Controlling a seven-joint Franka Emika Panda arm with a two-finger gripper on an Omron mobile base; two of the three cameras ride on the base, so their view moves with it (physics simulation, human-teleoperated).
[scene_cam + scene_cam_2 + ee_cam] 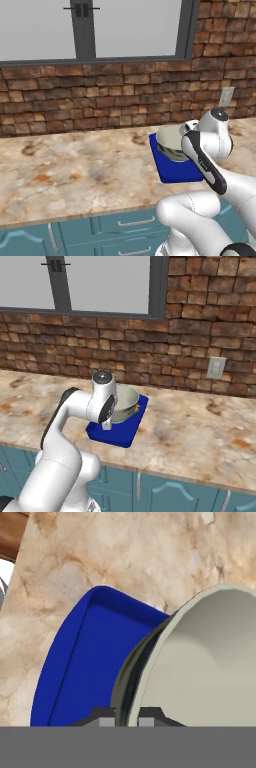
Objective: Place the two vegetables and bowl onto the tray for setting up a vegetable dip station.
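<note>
The bowl, pale grey-green with a light rim, is held over the blue tray, and it is tilted; from the hand view its rim runs between the two finger tips of the gripper, which are closed on this rim, one tip inside the bowl and one outside. In the right base view the bowl is above the tray, and a small spot of orange and green shows at the bowl's right side, too small to tell what it is. In the left base view the bowl covers the back part of the tray. The tray lies on the worktop, back from its front edge and close to the brick wall with its window.
</note>
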